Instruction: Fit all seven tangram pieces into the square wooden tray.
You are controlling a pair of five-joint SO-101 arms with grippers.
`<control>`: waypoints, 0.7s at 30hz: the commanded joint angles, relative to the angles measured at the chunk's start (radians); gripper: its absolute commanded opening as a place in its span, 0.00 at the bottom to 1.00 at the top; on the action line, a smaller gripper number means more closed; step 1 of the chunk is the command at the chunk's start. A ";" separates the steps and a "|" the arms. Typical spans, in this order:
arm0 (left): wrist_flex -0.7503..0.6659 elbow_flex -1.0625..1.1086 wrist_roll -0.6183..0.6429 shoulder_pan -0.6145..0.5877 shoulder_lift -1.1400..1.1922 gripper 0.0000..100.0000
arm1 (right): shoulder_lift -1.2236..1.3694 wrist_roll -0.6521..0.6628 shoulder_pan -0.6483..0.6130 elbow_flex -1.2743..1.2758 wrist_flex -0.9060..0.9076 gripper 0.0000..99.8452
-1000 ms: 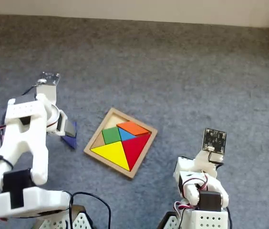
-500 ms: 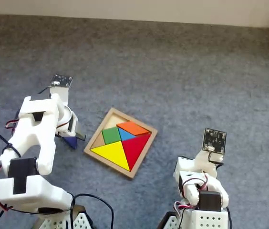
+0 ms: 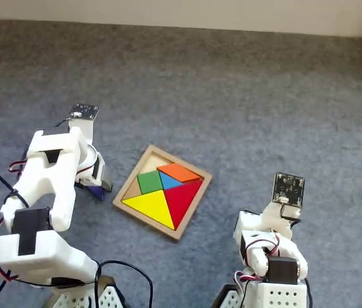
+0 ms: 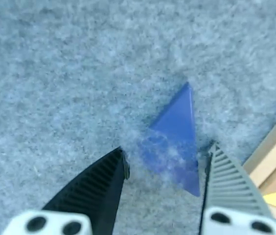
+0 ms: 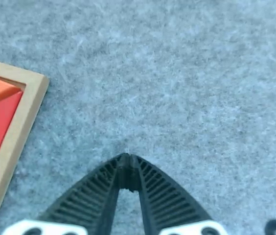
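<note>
The square wooden tray (image 3: 195,207) lies on the grey carpet, holding yellow (image 3: 150,206), red (image 3: 185,197), green, light blue and orange pieces; bare wood shows at its left corner. A dark blue triangle (image 4: 176,138) lies flat on the carpet just left of the tray, its tip peeking from under the left arm (image 3: 95,190). My left gripper (image 4: 166,162) is open, low over the carpet, one finger on each side of the triangle. My right gripper (image 5: 127,166) is shut with nothing in it, hovering over bare carpet right of the tray's corner (image 5: 30,98).
The right arm's base (image 3: 271,256) sits at the lower right, folded back and away from the tray. Open grey carpet stretches behind and to the right of the tray. A pale wall edge runs along the far side.
The left arm swung toward the tray and dropped lower over the dark blue triangle, which now lies mostly under it. The right arm has not moved.
</note>
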 commanded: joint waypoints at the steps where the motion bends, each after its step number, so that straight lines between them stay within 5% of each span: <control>1: 0.026 -0.085 0.003 0.022 0.021 0.23 | -0.012 0.009 0.012 0.116 -0.012 0.00; 21: 0.037 -0.119 -0.002 0.054 0.058 0.16 | -0.012 0.009 0.012 0.116 -0.012 0.00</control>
